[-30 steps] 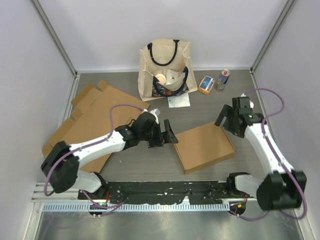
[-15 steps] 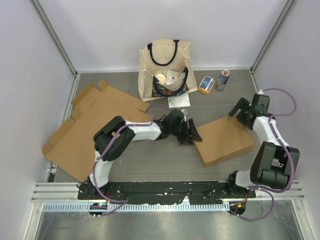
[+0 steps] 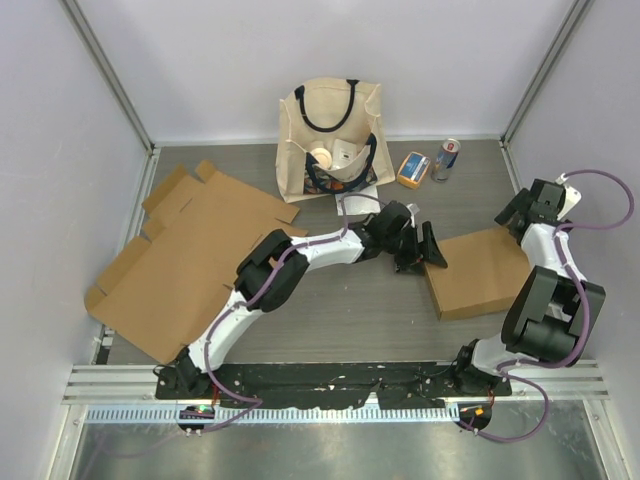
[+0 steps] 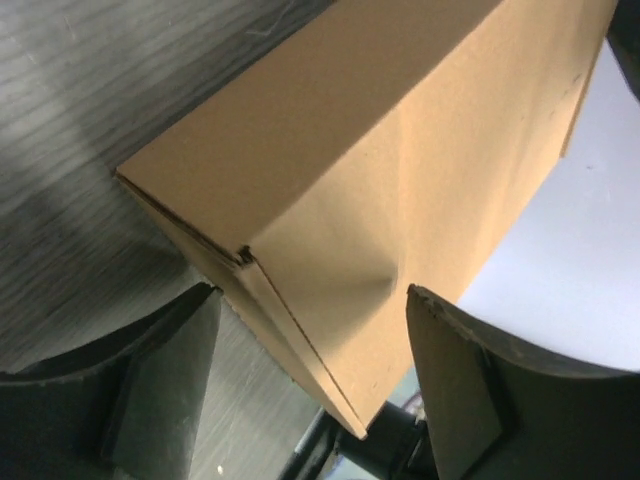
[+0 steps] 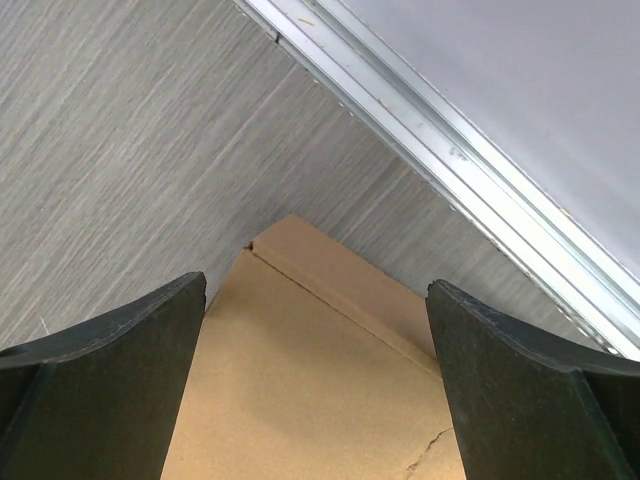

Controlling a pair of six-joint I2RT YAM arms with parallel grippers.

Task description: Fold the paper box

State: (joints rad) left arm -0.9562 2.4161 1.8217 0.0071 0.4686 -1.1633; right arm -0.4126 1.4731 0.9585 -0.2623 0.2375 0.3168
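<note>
Brown flat cardboard box [image 3: 478, 275] looks light, stiff; I'd pinch its edge. Left pincer [image 4: 310, 292], right pincer [image 5: 315, 286]: both released.

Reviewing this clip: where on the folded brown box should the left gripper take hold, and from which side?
Probably the thin left edge, approached from the left, low along the table. The box lies flat and is too broad to span from above; that edge is slim and sits facing the left gripper's open jaws.

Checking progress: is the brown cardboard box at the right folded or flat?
Folded: the brown cardboard box shows a top and side wall.
</note>
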